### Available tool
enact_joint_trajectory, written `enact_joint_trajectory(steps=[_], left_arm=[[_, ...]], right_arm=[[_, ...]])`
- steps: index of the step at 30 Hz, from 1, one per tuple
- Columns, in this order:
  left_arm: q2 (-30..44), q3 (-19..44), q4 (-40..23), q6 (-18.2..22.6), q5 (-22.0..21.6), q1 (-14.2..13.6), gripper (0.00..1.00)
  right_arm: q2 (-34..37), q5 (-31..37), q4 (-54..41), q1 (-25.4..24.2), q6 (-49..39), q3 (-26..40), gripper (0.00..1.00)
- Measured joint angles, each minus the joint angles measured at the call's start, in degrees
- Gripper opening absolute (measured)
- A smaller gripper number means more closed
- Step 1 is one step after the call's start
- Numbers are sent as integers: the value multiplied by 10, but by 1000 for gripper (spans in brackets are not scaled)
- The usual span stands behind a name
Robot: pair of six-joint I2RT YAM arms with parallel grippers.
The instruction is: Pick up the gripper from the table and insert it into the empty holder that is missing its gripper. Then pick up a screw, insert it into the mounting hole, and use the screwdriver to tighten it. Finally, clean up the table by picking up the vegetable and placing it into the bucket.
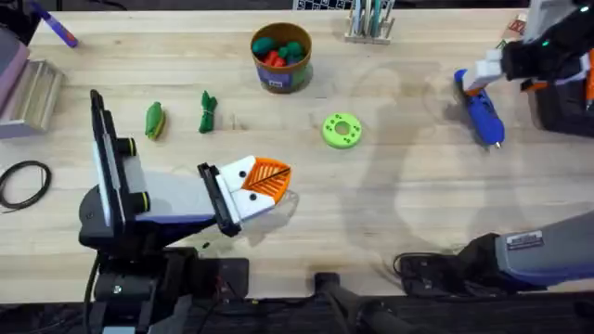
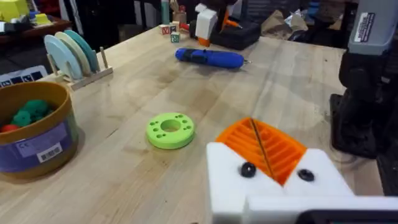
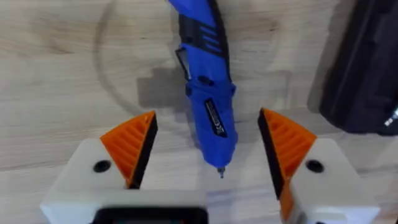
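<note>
- The right gripper (image 3: 217, 155) is above the screwdriver (image 1: 480, 113) at the far right of the table (image 1: 399, 186); its jaws are spread wide, one orange pad on each side of the blue body, and they do not touch it.
- The screwdriver lies flat on the wood; in the right wrist view its thin metal tip points toward the gripper's base; the body lies at a slight angle between the pads, so when the jaws clench it may roll or turn and slip out.
- A black case (image 3: 367, 68) is just beside the screwdriver; if the gripper descends off its line, a finger can strike this case.
- The left gripper (image 1: 264, 181) rests low at the near left of the table; its two orange pads are pressed together, so it is clenched, and I see nothing between them.
- The bucket (image 1: 281, 57) stands at the far middle of the table and already has green and red pieces in it; two green vegetables (image 1: 154, 121) lie well apart from it on the left; the green disc (image 1: 342, 130) lies between the two arms.
- I cannot tell if a screw is already in its hole; a screwdriver held crooked would miss a screw.
</note>
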Motion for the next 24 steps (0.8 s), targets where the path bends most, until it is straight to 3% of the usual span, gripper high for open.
enact_joint_trajectory(steps=[24], left_arm=[[0, 0, 0, 0, 0, 0, 5]], right_arm=[[143, 13, 113, -3, -68, 10, 975]])
